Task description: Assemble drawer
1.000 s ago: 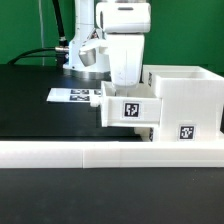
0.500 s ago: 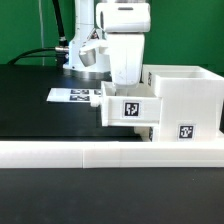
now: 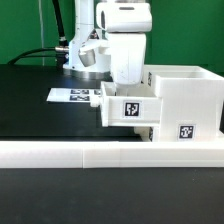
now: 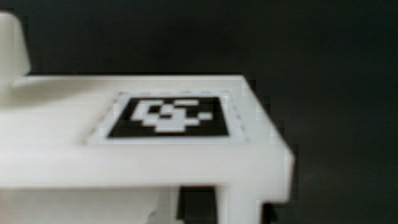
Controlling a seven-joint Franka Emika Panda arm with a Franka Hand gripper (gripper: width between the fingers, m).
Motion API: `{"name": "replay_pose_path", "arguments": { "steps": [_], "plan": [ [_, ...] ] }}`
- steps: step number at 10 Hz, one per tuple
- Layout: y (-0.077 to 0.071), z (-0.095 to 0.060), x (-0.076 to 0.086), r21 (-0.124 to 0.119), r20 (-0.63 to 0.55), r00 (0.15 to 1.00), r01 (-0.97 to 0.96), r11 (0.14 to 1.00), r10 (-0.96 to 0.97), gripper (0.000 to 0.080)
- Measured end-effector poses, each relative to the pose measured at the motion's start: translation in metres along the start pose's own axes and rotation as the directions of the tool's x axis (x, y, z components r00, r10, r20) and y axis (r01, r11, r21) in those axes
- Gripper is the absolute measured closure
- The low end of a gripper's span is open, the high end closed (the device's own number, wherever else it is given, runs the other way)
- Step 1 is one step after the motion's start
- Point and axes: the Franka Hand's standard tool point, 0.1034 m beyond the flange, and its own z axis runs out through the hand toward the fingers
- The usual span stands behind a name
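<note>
The white drawer housing (image 3: 190, 92) stands at the exterior view's right, with a tag low on its front (image 3: 185, 131). A small white tray (image 3: 125, 112) with a square tag on its front sticks out of the housing's upper part, toward the exterior view's left. My gripper (image 3: 125, 84) reaches straight down onto this tray, and its fingertips are hidden behind the tray's wall. In the wrist view the tray (image 4: 71, 165) and its tag take up the lower left, with black table above and to the right. There the gripper (image 4: 231, 208) has dark fingers either side of a white tray wall, shut on it.
A long low white rail (image 3: 110, 152) runs across the front of the black table. The marker board (image 3: 75, 96) lies flat behind the tray, at the exterior view's left. Black cables and the arm's base stand at the back.
</note>
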Motion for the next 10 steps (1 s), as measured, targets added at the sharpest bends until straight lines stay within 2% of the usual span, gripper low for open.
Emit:
{"name": "replay_pose_path", "arguments": {
  "steps": [3, 7, 10],
  "plan": [
    [0.0029, -0.0013, 0.0023, -0.015, -0.003, 1.0, -0.022, 1.0, 0.022, 0.0758],
    [0.0023, -0.0002, 0.0001, -0.014, -0.002, 1.0, -0.02, 1.0, 0.02, 0.0758],
    [0.0011, 0.0, -0.0006, -0.026, 0.013, 1.0, 0.015, 1.0, -0.015, 0.0758]
  ]
}}
